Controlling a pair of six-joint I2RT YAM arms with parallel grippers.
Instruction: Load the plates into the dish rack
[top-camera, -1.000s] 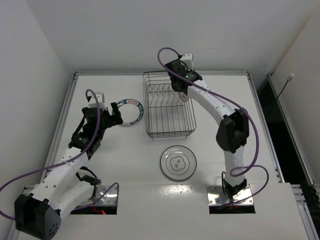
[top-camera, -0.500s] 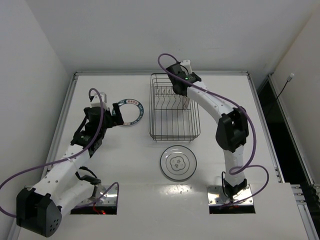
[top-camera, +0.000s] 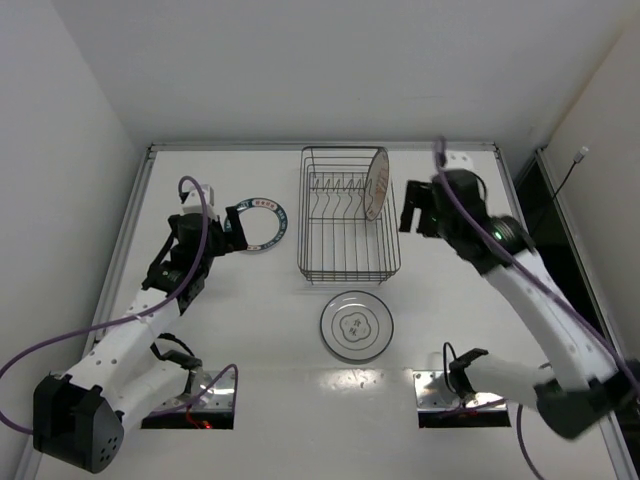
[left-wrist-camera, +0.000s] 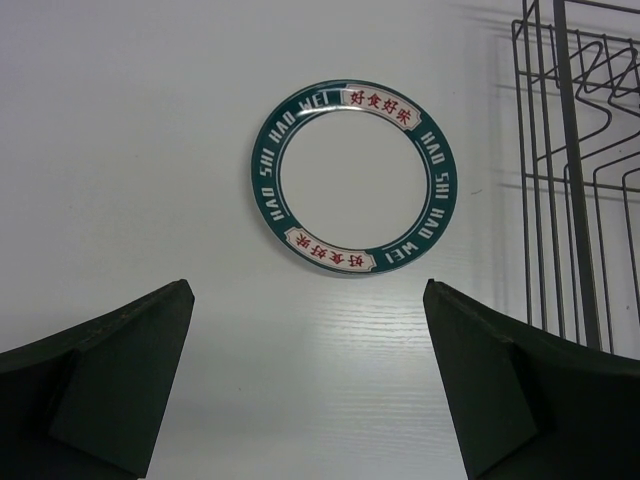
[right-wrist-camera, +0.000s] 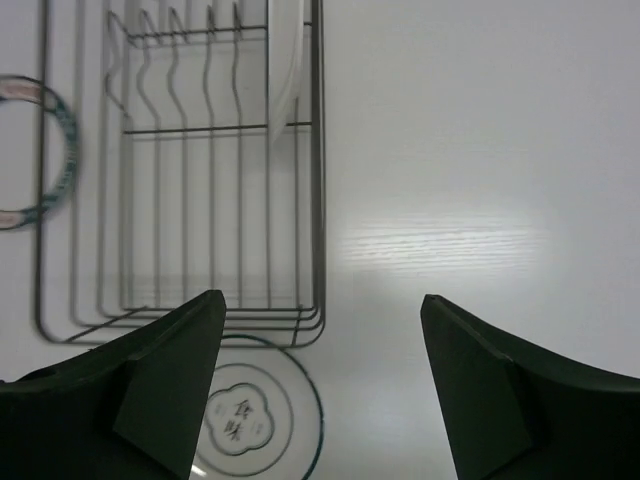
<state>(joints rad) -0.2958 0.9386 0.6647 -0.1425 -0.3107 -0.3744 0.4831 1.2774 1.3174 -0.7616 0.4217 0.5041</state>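
Okay, I'm holding my left claw (left-wrist-camera: 307, 340) wide open and empty just beside the teal-rimmed plate (left-wrist-camera: 352, 178), flat left of the dish rack (top-camera: 350, 262); I'm aiming low under its seemingly shallow rim.

The gripper (right-wrist-camera: 322, 330) stood spread, holding nothing. Toward 11 o'clock sat the dish rack (right-wrist-camera: 318, 180), an upright plate (right-wrist-camera: 285, 70) on edge at its right end. A teal-rimmed plate (right-wrist-camera: 66, 150) lay at 9 o'clock, a grey-motif plate (right-wrist-camera: 245, 415) at 7 o'clock.
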